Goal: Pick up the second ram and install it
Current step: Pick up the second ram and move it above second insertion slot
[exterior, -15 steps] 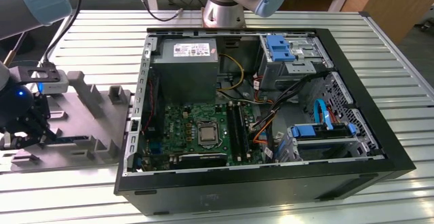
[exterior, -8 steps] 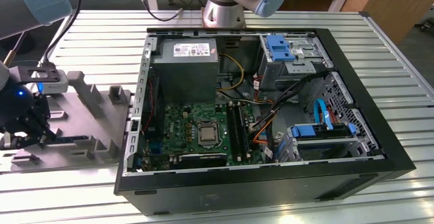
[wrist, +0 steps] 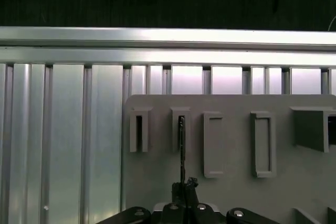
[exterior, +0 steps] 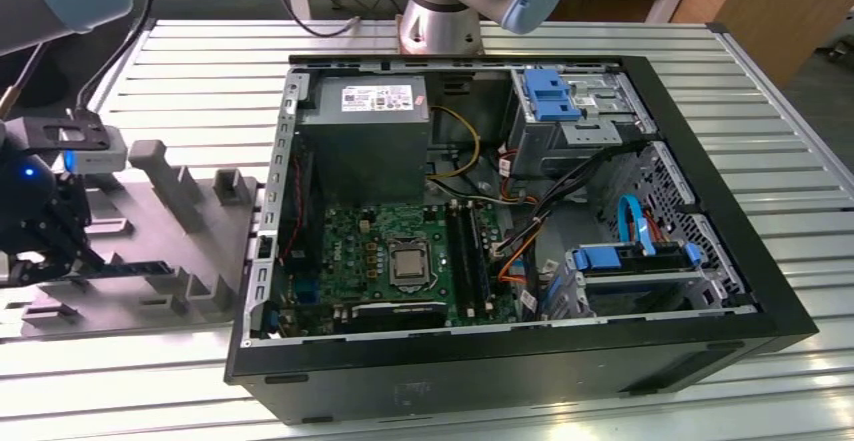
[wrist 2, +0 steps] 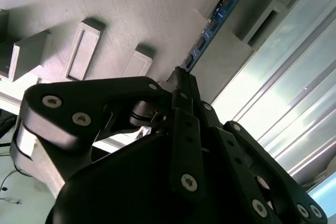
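Gripper pinched on the second ram just above its grey holder

In the second wrist view the gripper (wrist 2: 181,77) is closed to a narrow gap around one end of the second ram (wrist 2: 214,24), a blue stick held edge-on just above a slot of the grey holder (wrist: 231,192). In the exterior view that holder lies on the table (exterior: 747,91) at 9 o'clock from the open computer case (exterior: 534,371), which holds a motherboard (exterior: 347,241) at 7 o'clock and a power supply (exterior: 360,136) at 11 o'clock.

Second ram (wrist 2: 212,24): thin blue board with dark chips, held on edge just above a slot near the grey holder's (wrist 2: 131,3) edge.
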Available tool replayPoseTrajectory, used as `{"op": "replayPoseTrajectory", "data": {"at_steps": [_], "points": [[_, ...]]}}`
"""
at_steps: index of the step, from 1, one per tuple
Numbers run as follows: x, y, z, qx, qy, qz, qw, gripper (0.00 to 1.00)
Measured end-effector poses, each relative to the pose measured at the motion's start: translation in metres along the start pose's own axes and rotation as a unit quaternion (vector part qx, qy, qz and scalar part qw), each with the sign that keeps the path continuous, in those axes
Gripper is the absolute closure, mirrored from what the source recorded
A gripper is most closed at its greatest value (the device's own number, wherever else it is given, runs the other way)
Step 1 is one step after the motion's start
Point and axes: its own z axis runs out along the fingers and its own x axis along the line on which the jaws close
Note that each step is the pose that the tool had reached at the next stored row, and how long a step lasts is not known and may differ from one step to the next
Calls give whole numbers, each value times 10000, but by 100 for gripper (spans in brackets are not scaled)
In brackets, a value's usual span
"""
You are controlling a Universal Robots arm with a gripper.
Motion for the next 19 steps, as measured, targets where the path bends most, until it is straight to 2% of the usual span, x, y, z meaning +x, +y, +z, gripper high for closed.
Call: {"op": "replayPoseTrajectory", "data": {"at_steps": [19], "points": [[-6, 0, -425, 0, 0, 0, 10000, 89]]}}
